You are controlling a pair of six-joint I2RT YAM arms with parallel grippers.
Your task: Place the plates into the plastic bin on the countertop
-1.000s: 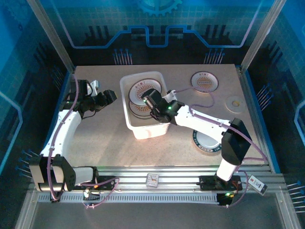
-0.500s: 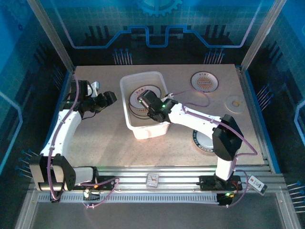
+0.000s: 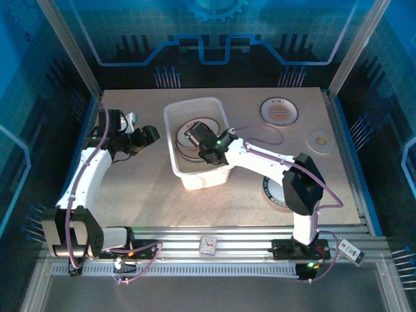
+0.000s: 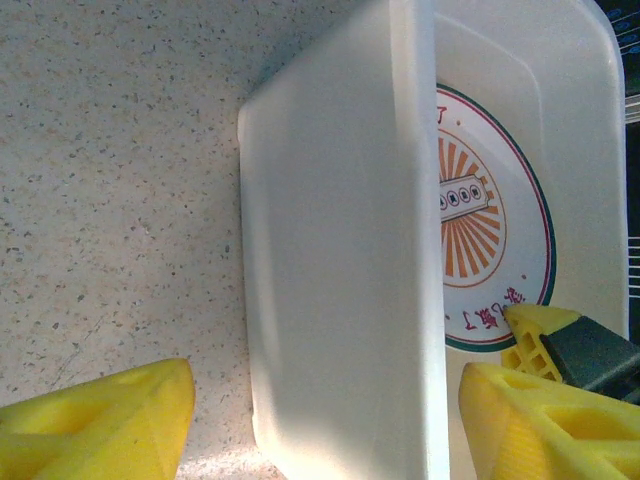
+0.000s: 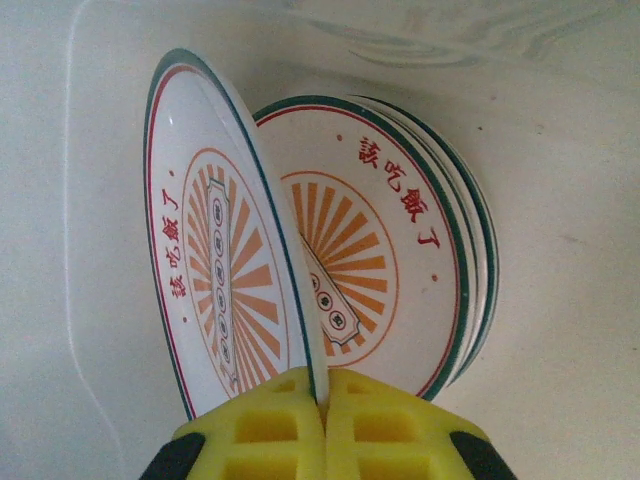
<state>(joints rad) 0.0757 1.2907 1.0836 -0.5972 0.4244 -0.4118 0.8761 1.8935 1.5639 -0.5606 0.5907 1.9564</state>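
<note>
The plastic bin [image 3: 170,130] stands mid-table on the countertop [image 3: 149,188]. My right gripper [image 5: 325,400] reaches down inside it and is shut on the rim of a white plate with an orange sunburst [image 5: 215,270]. This plate is tilted on edge just over a flat stack of matching plates [image 5: 400,250]. In the top view the right gripper [image 3: 194,135] is over that stack of plates [image 3: 185,148]. My left gripper [image 3: 148,135] hovers open just left of the bin, holding nothing. Its yellow fingers [image 4: 100,420] frame the bin's wall [image 4: 340,280].
Another sunburst plate [image 3: 279,110] lies at the back right. A dark-rimmed plate [image 3: 274,193] lies front right, partly under the right arm. A small beige disc [image 3: 319,138] sits near the right edge. Aluminium rails [image 3: 208,234] run along the front.
My right gripper has carried the plate lower into the bin, and its elbow has swung in. The left arm has barely moved.
</note>
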